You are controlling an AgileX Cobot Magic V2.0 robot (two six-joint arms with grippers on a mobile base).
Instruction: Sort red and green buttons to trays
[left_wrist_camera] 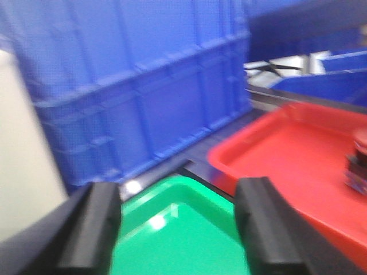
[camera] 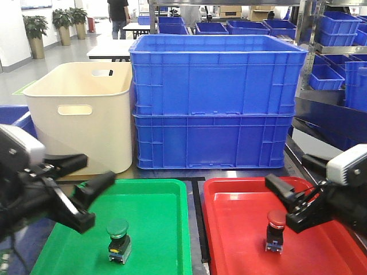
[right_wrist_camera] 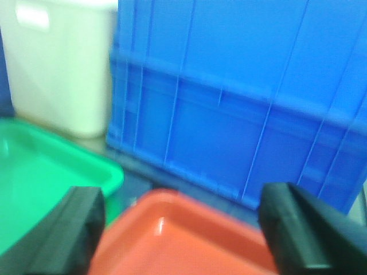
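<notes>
Two push-buttons stood nearest, at the lower edge of the front view. Green button [camera: 118, 240]: upright on its grey base, inside the green tray [camera: 166, 229], lower centre-left of frame. Red button [camera: 276, 230]: upright, inside the red tray [camera: 241, 229], lower centre-right. The trays lay side by side, with a narrow dark strip of desk [camera: 199, 223] between them.

Left pincer [camera: 86, 197]: at left of frame, above the green tray, just up and left of the green button, fingers spread wide, holding nothing. Right pincer [camera: 289, 206]: at right of frame, above the red tray, its lower finger just beside the red button's cap, fingers likewise spread, holding nothing; contact with the cap could not be judged.

Behind the trays: cream tub [camera: 80, 114] with handle cut-outs, mid-left; two stacked blue crates [camera: 212, 103], centre, next to the tub.

Farthest: further blue bins [camera: 338, 34] on shelving at upper right; potted plants [camera: 35, 28] and a standing person [camera: 118, 14] at upper left.
</notes>
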